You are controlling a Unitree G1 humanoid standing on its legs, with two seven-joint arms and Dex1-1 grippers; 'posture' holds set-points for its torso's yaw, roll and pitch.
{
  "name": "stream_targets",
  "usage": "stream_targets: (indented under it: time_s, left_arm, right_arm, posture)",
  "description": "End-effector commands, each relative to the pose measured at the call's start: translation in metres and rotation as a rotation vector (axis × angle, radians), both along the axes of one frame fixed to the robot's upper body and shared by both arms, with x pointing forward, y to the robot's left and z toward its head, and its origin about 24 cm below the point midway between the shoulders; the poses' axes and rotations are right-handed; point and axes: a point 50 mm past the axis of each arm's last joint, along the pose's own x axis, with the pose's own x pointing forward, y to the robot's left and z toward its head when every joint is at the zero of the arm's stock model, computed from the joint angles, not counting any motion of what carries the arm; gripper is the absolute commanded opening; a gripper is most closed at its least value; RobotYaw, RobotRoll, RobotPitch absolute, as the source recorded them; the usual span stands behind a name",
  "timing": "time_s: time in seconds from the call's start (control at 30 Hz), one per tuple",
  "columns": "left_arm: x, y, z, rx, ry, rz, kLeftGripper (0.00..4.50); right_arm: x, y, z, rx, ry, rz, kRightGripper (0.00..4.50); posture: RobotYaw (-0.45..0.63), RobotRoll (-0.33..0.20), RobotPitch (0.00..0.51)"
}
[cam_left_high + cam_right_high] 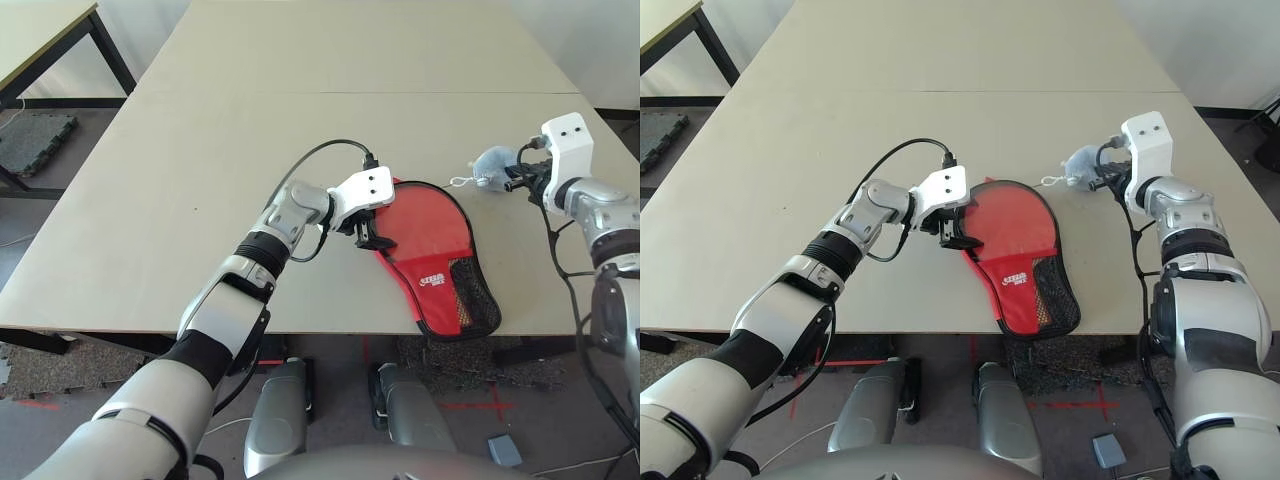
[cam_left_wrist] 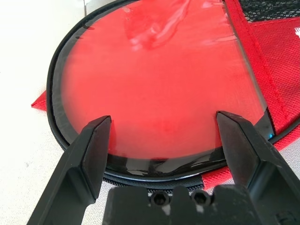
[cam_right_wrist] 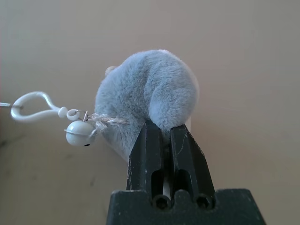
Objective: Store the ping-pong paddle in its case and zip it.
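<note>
Paddle (image 2: 154, 89) looks inside case (image 1: 435, 283); zipping likely unfinished; left pincer (image 2: 164, 115) open, right pincer (image 3: 161, 125) gripping plush (image 3: 136, 84).

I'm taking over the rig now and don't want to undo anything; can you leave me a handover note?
Left hand: open, at the round end of the case.
Right hand: shut on the grey plush, beside the case.
Paddle: inside, its red face under the clear window.
Done: paddle stored.
Left: check the zip, whose closure I can't confirm, and finish it if needed.
</note>
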Motion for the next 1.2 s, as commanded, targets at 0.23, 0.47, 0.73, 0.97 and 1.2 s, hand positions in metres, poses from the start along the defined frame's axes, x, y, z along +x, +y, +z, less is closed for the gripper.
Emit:
stream_targets:
  time_s: [0.23,0.47,0.73,0.97,1.2]
  left_arm:
    - [-0.011,0.009,-0.037,0.127,0.116,0.001,4.5]
    - [-0.012,0.008,-0.037,0.128,0.118,-0.003,4.5]
    - [-0.011,0.006,-0.036,0.126,0.115,-0.006,4.5]
    - [-0.011,0.004,-0.036,0.123,0.114,-0.008,4.5]
    - [-0.011,0.004,-0.035,0.123,0.113,-0.008,4.5]
  right_arm:
    - [-0.041,-0.029,-0.011,-0.001,0.208,0.096,0.01]
    - [-0.065,-0.032,-0.006,0.006,0.306,0.175,0.01]
    - [-0.091,-0.022,-0.006,0.065,0.434,0.3,0.01]
    - [-0.122,-0.015,-0.005,0.134,0.594,0.407,0.01]
    - [-0.143,-0.01,-0.009,0.168,0.717,0.497,0.01]
  posture:
    - [0.0,0.0,0.19]
    - [-0.01,0.0,0.191]
    - [-0.02,0.0,0.191]
    - [-0.02,0.0,0.189]
    - [-0.03,0.0,0.187]
